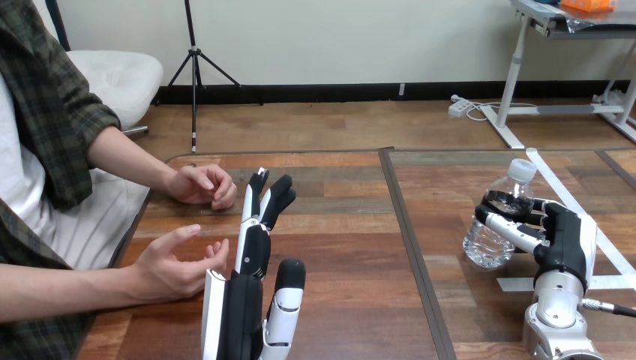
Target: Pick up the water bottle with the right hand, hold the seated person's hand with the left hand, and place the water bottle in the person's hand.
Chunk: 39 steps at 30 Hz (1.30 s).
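In the head view, the right hand [559, 244] was clamped on the water bottle [486, 241], its black-and-white fingers curled round the upper body just below the shoulder and the thumb closing from the near side. Gripping that high left the neck and white cap free above the fingers, which looked like a sensible hold for passing it over. The bottle was clear, thin, ribbed plastic with water in its rounded lower part, a soft wall that would probably dent under a tight squeeze. It leaned slightly. Whether its base touched the counter [352, 247] could not be told. White tape strips [570, 202] lay on the wood beyond and below that hand.

The left hand [244, 307] stood well apart from the bottle, across the dark seam [409, 240] that split the counter. Its fingers were straight and spread upward with the thumb out to one side, and it gripped nothing. Hard white shells covered its back, and the fingertips were matte black.

The person's lower hand [176, 266] hung just beside the left hand's outer edge, palm up and loosely cupped, apparently offered to receive. No robot finger curled round it, and contact could not be judged. The person's upper hand [201, 186] rested loosely closed on the counter beyond the left hand's fingertips. The counter was smooth brown planked wood.
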{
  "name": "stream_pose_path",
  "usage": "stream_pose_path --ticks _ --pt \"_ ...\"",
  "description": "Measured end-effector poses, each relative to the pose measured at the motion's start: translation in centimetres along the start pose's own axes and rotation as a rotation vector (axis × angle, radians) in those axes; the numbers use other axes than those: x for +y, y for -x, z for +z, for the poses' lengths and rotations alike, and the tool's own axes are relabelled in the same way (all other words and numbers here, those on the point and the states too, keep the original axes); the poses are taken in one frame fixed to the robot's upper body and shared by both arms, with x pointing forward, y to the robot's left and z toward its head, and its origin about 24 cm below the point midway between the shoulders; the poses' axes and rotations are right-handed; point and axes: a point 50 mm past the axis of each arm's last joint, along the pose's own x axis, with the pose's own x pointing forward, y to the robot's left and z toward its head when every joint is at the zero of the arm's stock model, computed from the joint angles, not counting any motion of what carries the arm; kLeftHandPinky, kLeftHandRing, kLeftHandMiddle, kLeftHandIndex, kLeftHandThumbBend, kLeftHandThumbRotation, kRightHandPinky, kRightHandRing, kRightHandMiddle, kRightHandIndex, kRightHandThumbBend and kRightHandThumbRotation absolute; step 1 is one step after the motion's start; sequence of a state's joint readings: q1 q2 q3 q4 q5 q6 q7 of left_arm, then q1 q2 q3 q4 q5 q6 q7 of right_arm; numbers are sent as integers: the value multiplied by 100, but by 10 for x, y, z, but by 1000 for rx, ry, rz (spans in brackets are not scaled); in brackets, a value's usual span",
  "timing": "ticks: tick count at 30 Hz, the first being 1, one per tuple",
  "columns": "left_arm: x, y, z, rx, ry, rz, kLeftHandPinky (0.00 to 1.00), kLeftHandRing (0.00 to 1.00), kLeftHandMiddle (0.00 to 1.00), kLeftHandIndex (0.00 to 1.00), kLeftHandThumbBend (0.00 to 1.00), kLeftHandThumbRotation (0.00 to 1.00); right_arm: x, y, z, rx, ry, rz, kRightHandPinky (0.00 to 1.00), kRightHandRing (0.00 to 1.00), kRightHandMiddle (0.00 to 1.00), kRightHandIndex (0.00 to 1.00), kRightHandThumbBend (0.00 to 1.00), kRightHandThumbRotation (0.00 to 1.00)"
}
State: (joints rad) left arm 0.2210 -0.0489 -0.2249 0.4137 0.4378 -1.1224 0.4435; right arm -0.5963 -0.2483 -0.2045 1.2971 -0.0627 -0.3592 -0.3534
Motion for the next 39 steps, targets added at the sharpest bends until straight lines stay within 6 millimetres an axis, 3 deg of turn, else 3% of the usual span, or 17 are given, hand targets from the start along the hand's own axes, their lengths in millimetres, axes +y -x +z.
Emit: stream_pose_path --ticks 21,39 --pt "0 0 0 4 -2 1 98 89 91 99 39 100 1 1 5 -63 -2 6 43 48 53 55 78 0" --pt "0 0 0 5 0 0 98 90 92 99 40 100 3 2 11 -122 -15 14 46 47 51 53 77 0"
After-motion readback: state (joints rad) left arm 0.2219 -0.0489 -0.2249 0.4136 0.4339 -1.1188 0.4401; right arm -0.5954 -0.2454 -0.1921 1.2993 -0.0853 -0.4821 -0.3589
